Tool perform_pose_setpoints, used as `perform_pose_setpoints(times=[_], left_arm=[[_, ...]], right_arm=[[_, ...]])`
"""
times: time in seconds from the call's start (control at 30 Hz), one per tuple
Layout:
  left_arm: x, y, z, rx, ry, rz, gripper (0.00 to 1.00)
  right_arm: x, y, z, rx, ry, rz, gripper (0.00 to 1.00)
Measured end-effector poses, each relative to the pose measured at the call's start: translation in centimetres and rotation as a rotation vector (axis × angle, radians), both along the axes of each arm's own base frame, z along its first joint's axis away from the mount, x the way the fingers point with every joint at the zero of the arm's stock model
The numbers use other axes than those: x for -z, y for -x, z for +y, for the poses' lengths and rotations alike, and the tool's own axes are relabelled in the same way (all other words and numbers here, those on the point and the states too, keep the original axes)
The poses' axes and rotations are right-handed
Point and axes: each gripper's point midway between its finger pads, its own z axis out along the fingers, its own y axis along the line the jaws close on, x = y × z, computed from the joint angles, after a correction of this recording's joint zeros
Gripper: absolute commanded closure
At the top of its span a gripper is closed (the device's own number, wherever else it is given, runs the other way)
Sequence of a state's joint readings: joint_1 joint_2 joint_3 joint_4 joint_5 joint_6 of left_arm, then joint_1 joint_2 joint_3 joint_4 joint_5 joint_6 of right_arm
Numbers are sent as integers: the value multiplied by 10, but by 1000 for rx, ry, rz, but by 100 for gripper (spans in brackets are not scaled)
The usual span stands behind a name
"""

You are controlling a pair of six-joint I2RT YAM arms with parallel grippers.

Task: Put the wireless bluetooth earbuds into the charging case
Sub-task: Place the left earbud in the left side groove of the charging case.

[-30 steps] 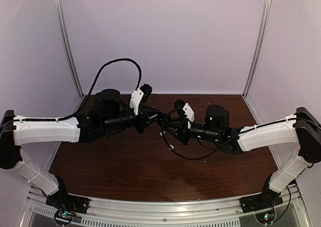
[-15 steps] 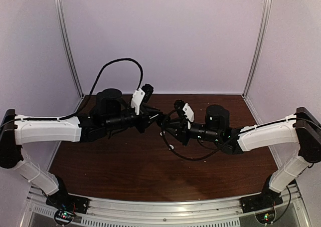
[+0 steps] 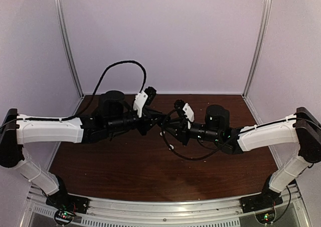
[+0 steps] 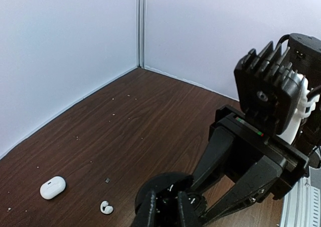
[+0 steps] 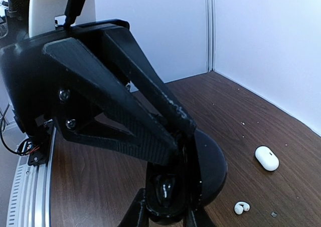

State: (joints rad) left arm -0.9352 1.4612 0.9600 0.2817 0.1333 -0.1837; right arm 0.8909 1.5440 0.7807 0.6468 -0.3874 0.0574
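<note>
1. Where your two arms meet over the table, your right gripper (image 5: 168, 213) has its jaws drawn narrow around the black round case (image 5: 209, 169), with one finger on each side of its body.
2. Your left gripper (image 4: 165, 210) reaches the same case from the opposite side, and its jaws are narrow too. Its fingertips (image 5: 180, 121) converge on the case's raised upper edge. Neither wrist view lets you tell whether they pinch that edge or only touch it.
3. Between your right fingers, the hollow of the case faces the wrist camera, and a glossy dark piece (image 5: 164, 189) sits inside it. It looks like the black earbud, though it is too dim for you to be sure.
4. Down on the table (image 5: 235, 111), off the right side of your right gripper in its own view, lies one white earbud (image 5: 242, 207). It is apart from both grippers and outside either case.
5. Just past that bud, farther out from the gripper, rests the white oval case (image 5: 267, 158). It looks closed and lies well apart from the black one.
6. From your left gripper, the same two things show low on its left side, with the bud nearer and the oval case farther out.
7. A small dark speck (image 5: 273, 214) lies beside the bud, and pale crumbs dot the wood around it.
8. Beyond everything, plain pale walls (image 5: 261, 41) meet at a metal corner post.
</note>
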Motion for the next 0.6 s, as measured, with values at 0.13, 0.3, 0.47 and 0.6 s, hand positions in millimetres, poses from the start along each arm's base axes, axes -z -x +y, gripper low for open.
perform_pose_setpoints(times=[0.13, 0.3, 0.47, 0.6], left_arm=[[0, 0, 0, -1, -1, 0, 82], [3, 3, -1, 6, -10, 9, 75], [5, 4, -1, 7, -28, 16, 67], [-1, 3, -1, 4, -36, 7, 54]], right_arm=[[0, 0, 0, 0, 0, 1, 93], [0, 0, 0, 0, -1, 0, 93], [0, 0, 0, 0, -1, -2, 93], [-1, 0, 0, 0, -1, -2, 93]])
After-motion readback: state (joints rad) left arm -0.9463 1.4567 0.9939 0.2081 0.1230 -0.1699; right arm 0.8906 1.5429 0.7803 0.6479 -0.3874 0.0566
